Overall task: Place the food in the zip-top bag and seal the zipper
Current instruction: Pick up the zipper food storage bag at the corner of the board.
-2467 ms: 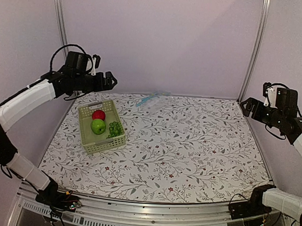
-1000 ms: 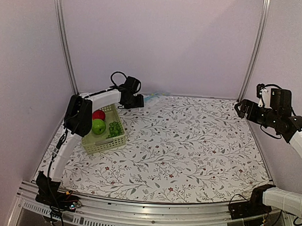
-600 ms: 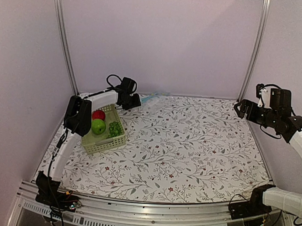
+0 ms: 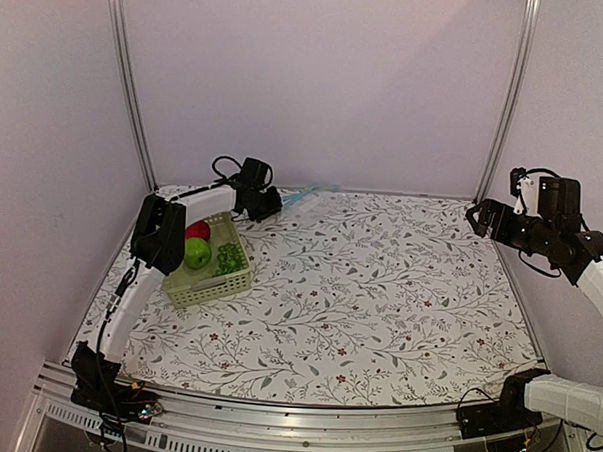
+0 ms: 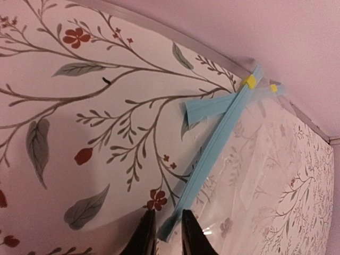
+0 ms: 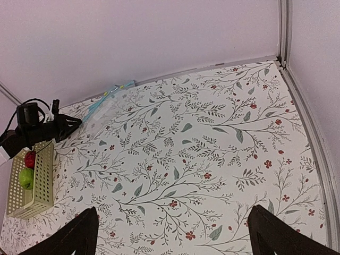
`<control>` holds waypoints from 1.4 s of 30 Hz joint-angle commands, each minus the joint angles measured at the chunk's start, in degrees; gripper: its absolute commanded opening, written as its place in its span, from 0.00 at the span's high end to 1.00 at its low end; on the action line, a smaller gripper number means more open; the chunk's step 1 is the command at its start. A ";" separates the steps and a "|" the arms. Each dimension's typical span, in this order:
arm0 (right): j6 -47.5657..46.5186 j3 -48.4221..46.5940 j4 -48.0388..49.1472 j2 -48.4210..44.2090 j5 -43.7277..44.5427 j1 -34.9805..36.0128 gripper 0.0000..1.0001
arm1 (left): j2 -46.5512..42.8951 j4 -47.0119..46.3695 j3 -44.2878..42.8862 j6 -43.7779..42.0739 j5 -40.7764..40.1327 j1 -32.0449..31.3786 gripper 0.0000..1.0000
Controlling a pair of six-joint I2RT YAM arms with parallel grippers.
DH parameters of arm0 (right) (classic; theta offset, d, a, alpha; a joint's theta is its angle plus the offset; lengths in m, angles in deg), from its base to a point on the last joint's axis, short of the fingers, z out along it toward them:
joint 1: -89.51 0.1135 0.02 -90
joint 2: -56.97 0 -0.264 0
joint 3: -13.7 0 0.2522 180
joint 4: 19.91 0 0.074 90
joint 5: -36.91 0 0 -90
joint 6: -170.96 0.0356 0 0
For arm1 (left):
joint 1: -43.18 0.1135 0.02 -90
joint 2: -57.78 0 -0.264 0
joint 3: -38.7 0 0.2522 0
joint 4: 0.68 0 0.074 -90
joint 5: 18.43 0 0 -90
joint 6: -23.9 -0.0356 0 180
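The clear zip-top bag lies flat at the table's far edge, left of centre. Its light blue zipper runs diagonally through the left wrist view. My left gripper has its two dark fingers closed to a narrow gap on the near end of that strip. From above, the left gripper sits low at the bag's left corner. The red apple and green apple rest in the pale green basket. My right gripper hangs high at the right, open and holding nothing, its fingers spread wide.
A bunch of green grapes lies in the basket beside the apples. The left arm's link crosses over the basket's left side. Metal frame posts stand at the back corners. The floral cloth covers the table.
My left arm swung from high on the left down to the bag's corner. Its fingers closed in on the zipper's end over the last second. The right arm barely moved.
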 commanded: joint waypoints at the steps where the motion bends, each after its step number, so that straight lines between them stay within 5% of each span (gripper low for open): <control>1: 0.07 -1.65 -0.36 0.20 0.37 0.24 0.01 | 1.72 0.58 0.54 1.05 1.19 0.43 0.88; 5: -0.06 -1.55 -0.40 0.29 0.58 0.28 0.01 | 0.57 -0.95 3.06 1.23 1.71 0.42 1.00; 29: 0.38 -0.97 -0.49 0.08 0.09 0.30 0.01 | -18.29 -14.59 34.08 -3.95 5.90 -4.79 1.00; 42: -2.44 -1.61 -1.38 0.56 -9.79 1.36 0.01 | -40.36 -19.76 47.09 -21.91 10.54 -13.48 1.00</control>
